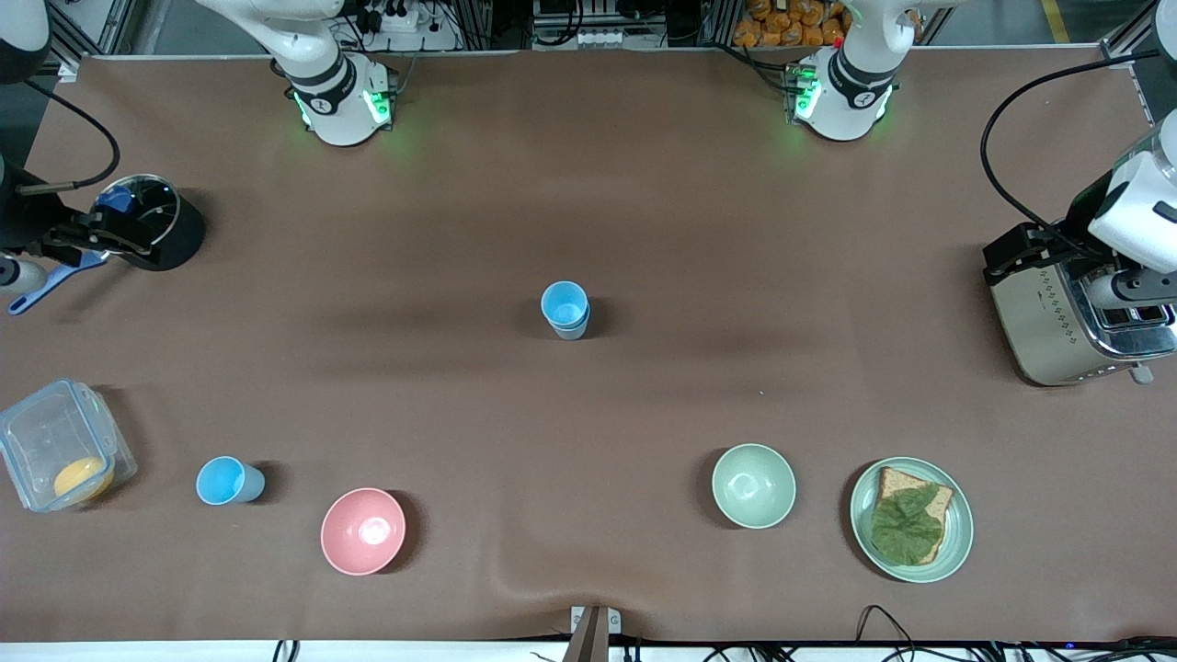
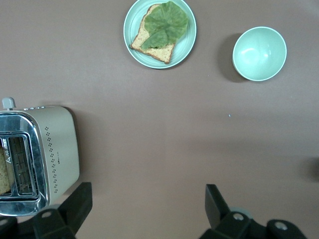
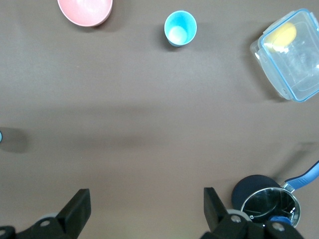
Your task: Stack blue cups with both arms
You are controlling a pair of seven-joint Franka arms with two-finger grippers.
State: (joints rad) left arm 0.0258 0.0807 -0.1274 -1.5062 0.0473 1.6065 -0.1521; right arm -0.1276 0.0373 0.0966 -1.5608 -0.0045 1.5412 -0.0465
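Centrally, two nested blue cups, bright light-blue inside.

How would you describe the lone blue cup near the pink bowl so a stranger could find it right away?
Start at the clear lidded container at the right arm's end of the table, on the side near the front camera. Between it and the pink bowl stands the single blue cup. It is far smaller than the bowl, bright blue inside, and stands alone, unlike the stacked blue cups at the table's middle.
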